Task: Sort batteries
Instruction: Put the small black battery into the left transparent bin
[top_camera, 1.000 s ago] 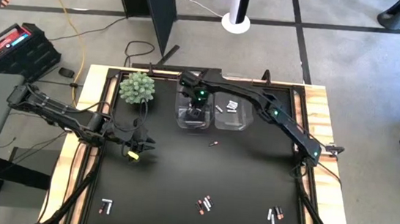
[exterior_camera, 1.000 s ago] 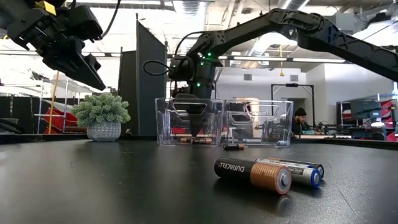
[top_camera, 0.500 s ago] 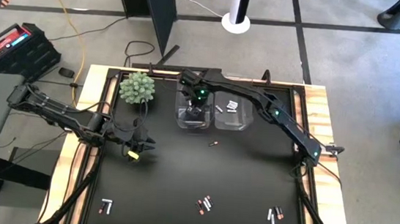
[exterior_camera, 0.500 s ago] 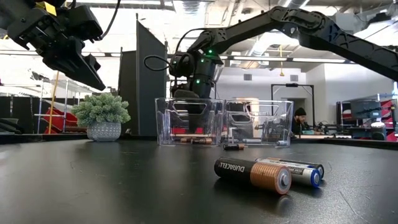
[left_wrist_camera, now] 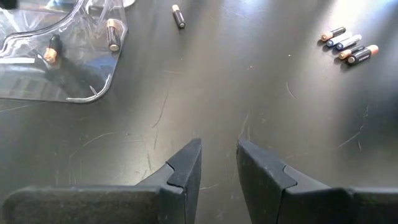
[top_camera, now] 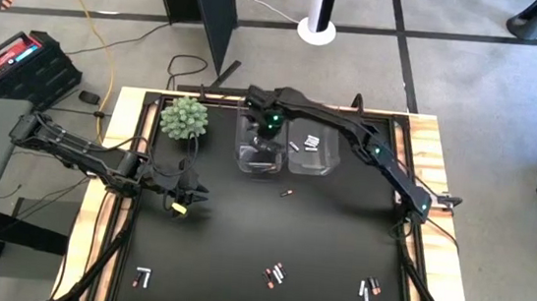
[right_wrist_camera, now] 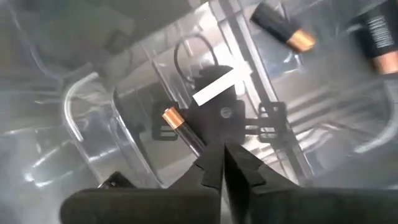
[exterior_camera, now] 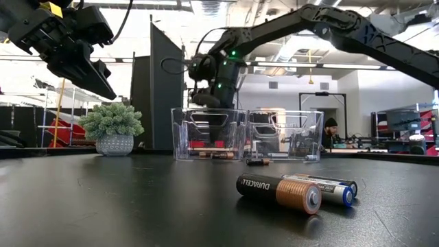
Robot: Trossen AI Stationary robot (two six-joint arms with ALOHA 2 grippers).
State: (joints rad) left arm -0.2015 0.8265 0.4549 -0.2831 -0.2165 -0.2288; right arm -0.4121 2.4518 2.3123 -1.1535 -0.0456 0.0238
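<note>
Behind the black desk (top_camera: pixel 271 230) lay an open workshop, with a dark partition panel (exterior_camera: pixel 167 89) and a person seated far off on the low view's right (exterior_camera: pixel 332 133). Two clear bins stood side by side near the desk's far edge, the left bin (top_camera: pixel 260 150) and the right bin (top_camera: pixel 312 152), and a small potted plant (top_camera: pixel 185 119) stood to the left of them.

Above the left bin hung the right claw (right_wrist_camera: pixel 222 163), its two dark fingers pressed together with nothing between them. Below it, through the clear plastic, the right wrist view showed a dark battery with a copper end (right_wrist_camera: pixel 180 129) on the bin floor, and more copper-tipped cells (right_wrist_camera: pixel 277 27) farther off. White cells lay in the right bin (top_camera: pixel 311 142).

Well apart from the bins, the left claw (left_wrist_camera: pixel 219 165) hovered over the desk's left part, its fingers a little apart and empty.

Loose batteries lay scattered on the desk: a single cell just in front of the bins (top_camera: pixel 286 192), a small group near the front left corner (top_camera: pixel 143 278), another near the front middle (top_camera: pixel 273 275), and a third toward the front right (top_camera: pixel 369 291). In the low view two of them lay side by side, a black-and-copper one (exterior_camera: pixel 278 192) touching a blue-tipped one (exterior_camera: pixel 329 186).
</note>
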